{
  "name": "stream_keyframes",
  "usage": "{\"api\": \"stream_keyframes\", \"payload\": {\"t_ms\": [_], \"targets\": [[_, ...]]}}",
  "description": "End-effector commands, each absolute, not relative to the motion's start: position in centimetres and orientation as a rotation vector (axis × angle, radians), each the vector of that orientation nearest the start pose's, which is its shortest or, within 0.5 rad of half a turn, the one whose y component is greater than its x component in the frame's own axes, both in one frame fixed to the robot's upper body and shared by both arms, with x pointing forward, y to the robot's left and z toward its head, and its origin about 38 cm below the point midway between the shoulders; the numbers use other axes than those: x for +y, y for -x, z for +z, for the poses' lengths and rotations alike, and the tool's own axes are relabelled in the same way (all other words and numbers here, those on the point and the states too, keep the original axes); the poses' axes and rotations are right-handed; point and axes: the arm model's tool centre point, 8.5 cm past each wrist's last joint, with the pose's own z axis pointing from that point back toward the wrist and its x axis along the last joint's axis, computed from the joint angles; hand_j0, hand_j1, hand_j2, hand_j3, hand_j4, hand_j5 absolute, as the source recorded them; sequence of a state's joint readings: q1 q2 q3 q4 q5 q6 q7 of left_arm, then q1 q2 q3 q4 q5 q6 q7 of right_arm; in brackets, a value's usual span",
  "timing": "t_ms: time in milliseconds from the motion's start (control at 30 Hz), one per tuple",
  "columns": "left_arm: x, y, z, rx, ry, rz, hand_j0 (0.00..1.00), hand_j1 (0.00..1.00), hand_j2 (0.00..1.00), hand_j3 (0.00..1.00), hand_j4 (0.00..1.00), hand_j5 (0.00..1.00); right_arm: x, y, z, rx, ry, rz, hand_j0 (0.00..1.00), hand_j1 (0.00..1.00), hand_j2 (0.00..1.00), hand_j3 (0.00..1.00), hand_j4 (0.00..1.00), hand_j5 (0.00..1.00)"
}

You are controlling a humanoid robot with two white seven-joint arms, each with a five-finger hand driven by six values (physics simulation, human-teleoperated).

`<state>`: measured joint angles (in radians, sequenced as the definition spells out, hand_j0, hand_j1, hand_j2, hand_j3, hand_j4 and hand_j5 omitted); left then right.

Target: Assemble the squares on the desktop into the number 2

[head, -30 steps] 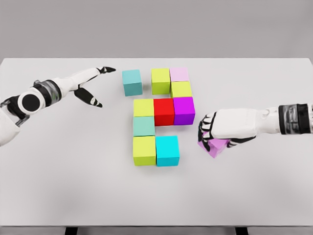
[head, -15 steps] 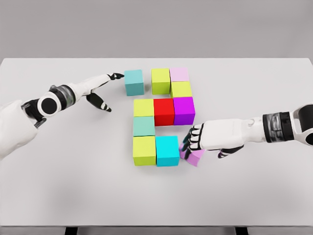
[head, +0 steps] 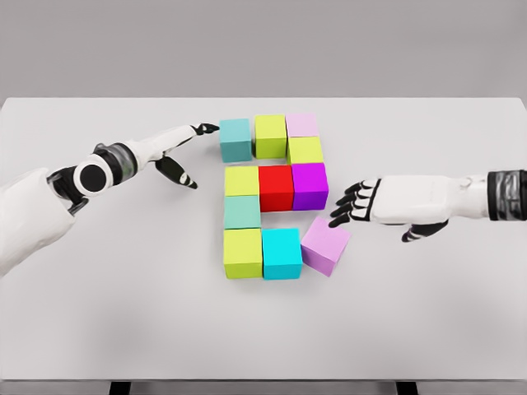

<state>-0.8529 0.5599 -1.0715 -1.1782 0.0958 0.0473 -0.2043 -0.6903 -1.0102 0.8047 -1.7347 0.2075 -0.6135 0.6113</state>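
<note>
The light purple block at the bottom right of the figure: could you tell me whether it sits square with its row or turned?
Turned. The light purple block lies rotated beside the cyan block, edges not parallel; the right hand is open, off it.

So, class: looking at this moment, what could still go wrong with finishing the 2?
1. The light purple cube lies rotated beside the cyan cube, with the right hand open and off it; the bottom row may stay crooked.
2. The left hand touches the teal cube; a hard push could shove the lime cube out of line.
</note>
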Motion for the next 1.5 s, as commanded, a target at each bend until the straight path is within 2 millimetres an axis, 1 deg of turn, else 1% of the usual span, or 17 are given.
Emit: {"api": "stream_keyframes", "payload": {"t_ms": [0, 67, 167, 267, 400, 467, 567, 667, 733, 767, 800, 833, 867, 933, 1000, 1267, 1467], "targets": [[22.2, -50.4, 13.5, -1.259, -0.232, -1.336, 1.00, 1.00, 1.00, 1.00, 1.00, 1.00, -28.1, -37.6, 23.4, 1.813, -0.207, -3.085, 1.00, 1.00, 1.00, 1.00, 1.00, 1.00], [22.1, -50.4, 13.5, -1.260, -0.229, -1.336, 1.00, 1.00, 1.00, 1.00, 1.00, 1.00, -29.9, -39.2, 22.5, 1.848, -0.253, -3.152, 1.00, 1.00, 1.00, 1.00, 1.00, 1.00], [22.0, -50.4, 13.5, -1.262, -0.228, -1.337, 1.00, 1.00, 1.00, 1.00, 1.00, 1.00, -30.8, -40.2, 22.0, 1.879, -0.277, -3.185, 1.00, 1.00, 1.00, 1.00, 1.00, 1.00], [21.9, -50.4, 13.5, -1.263, -0.226, -1.338, 1.00, 1.00, 1.00, 1.00, 1.00, 1.00, -31.5, -39.9, 21.6, 1.855, -0.277, -3.215, 1.00, 1.00, 1.00, 1.00, 1.00, 1.00], [21.8, -50.4, 13.5, -1.264, -0.225, -1.338, 1.00, 1.00, 1.00, 1.00, 1.00, 1.00, -33.7, -39.0, 21.5, 1.777, -0.317, -3.291, 1.00, 1.00, 1.00, 1.00, 1.00, 1.00], [21.9, -50.4, 13.5, -1.263, -0.225, -1.336, 1.00, 1.00, 1.00, 1.00, 1.00, 1.00, -33.5, -38.5, 20.7, 1.761, -0.281, -3.303, 1.00, 1.00, 1.00, 1.00, 1.00, 1.00], [22.0, -50.6, 13.7, -1.264, -0.229, -1.334, 1.00, 1.00, 1.00, 1.00, 1.00, 1.00, -31.7, -36.9, 19.7, 1.736, -0.169, -3.274, 1.00, 1.00, 1.00, 1.00, 1.00, 1.00], [22.1, -50.6, 14.0, -1.268, -0.230, -1.330, 1.00, 1.00, 1.00, 1.00, 1.00, 1.00, -31.0, -36.3, 19.1, 1.701, -0.128, -3.273, 1.00, 1.00, 1.00, 1.00, 1.00, 1.00], [23.6, -50.3, 15.1, -1.282, -0.236, -1.327, 1.00, 1.00, 1.00, 1.00, 1.00, 1.00, -30.4, -35.9, 19.2, 1.695, -0.108, -3.252, 1.00, 1.00, 1.00, 1.00, 1.00, 1.00], [24.5, -49.6, 16.2, -1.300, -0.240, -1.339, 1.00, 1.00, 1.00, 1.00, 1.00, 1.00, -30.2, -35.8, 19.3, 1.696, -0.103, -3.246, 1.00, 1.00, 1.00, 1.00, 1.00, 1.00], [25.4, -48.1, 18.2, -1.336, -0.236, -1.371, 1.00, 1.00, 1.00, 1.00, 1.00, 1.00, -30.2, -35.7, 19.2, 1.695, -0.100, -3.245, 1.00, 1.00, 1.00, 1.00, 1.00, 1.00], [26.4, -45.5, 20.9, -1.381, -0.227, -1.427, 1.00, 1.00, 1.00, 1.00, 1.00, 1.00, -30.1, -35.6, 18.9, 1.688, -0.082, -3.250, 1.00, 1.00, 1.00, 1.00, 1.00, 1.00], [26.3, -43.4, 22.2, -1.408, -0.206, -1.477, 1.00, 1.00, 1.00, 1.00, 1.00, 1.00, -29.9, -35.6, 18.9, 1.691, -0.078, -3.247, 1.00, 1.00, 1.00, 1.00, 1.00, 1.00], [25.8, -41.2, 23.0, -1.467, -0.149, -1.547, 1.00, 1.00, 1.00, 1.00, 1.00, 1.00, -29.9, -35.7, 18.8, 1.696, -0.076, -3.247, 1.00, 1.00, 1.00, 1.00, 1.00, 1.00], [25.6, -40.8, 23.1, -1.516, -0.112, -1.573, 1.00, 1.00, 1.00, 1.00, 1.00, 1.00, -29.8, -35.8, 18.8, 1.701, -0.078, -3.244, 1.00, 1.00, 1.00, 1.00, 1.00, 1.00], [26.0, -40.7, 22.6, -1.499, -0.114, -1.571, 1.00, 1.00, 1.00, 1.00, 1.00, 1.00, -30.0, -36.8, 18.5, 1.737, -0.092, -3.254, 1.00, 1.00, 1.00, 1.00, 1.00, 1.00], [26.2, -40.9, 22.5, -1.493, -0.118, -1.566, 1.00, 1.00, 1.00, 1.00, 1.00, 1.00, -31.0, -38.6, 18.5, 1.775, -0.152, -3.284, 1.00, 1.00, 1.00, 1.00, 1.00, 1.00]]}}
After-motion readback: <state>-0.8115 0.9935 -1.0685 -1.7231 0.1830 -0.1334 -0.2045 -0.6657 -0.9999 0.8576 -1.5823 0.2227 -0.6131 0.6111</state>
